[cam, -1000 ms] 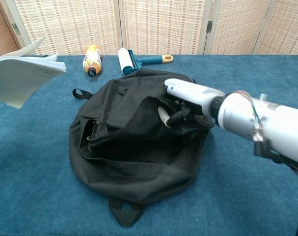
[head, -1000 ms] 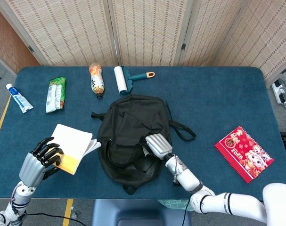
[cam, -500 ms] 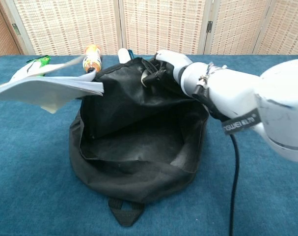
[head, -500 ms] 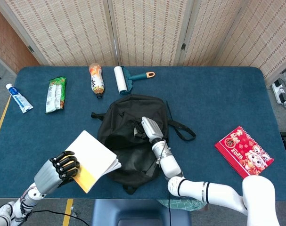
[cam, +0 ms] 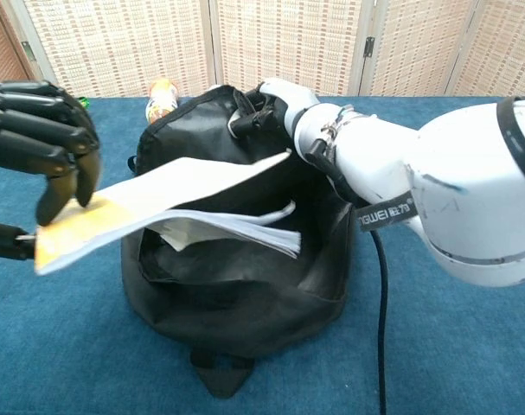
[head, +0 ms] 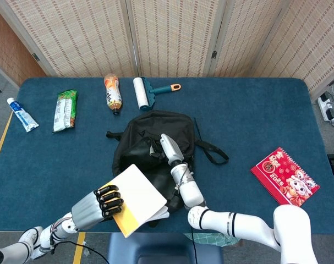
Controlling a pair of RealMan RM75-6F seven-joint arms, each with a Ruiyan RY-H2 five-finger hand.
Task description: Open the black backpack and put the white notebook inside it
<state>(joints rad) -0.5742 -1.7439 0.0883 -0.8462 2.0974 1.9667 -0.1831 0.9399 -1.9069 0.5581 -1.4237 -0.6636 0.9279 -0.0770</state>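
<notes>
From the head view, the black backpack [head: 155, 148] lies in the middle of the blue table [head: 249, 115]. The right hand [head: 168, 148] grips the top flap of the bag and holds it up, so the bag is open. The left hand [head: 103, 202] is at the near left. Its dark fingers are closed on the spine edge of the white notebook [head: 138, 197]. The notebook is tilted, and its far edge lies over the near part of the bag. On the far side of the table lie a bottle [head: 113, 92] and a lint roller [head: 147, 91]. Further left lie a green snack packet [head: 65, 110] and a toothpaste tube [head: 22, 115]. A red calendar [head: 284, 178] lies on the right, well apart from the bag.

From the chest view, the black backpack [cam: 245, 294] fills the middle and its mouth is wide open. The right hand [cam: 271, 102] pinches the upper rim of the bag and keeps it raised. The left hand [cam: 39, 143] is on the left, with its fingers wrapped over the yellow end of the white notebook [cam: 167, 203]. The notebook slants up to the right, over the open mouth. Some pages hang loose and dip down into the bag. The top of the bottle [cam: 162, 97] peeks out behind the bag.
</notes>
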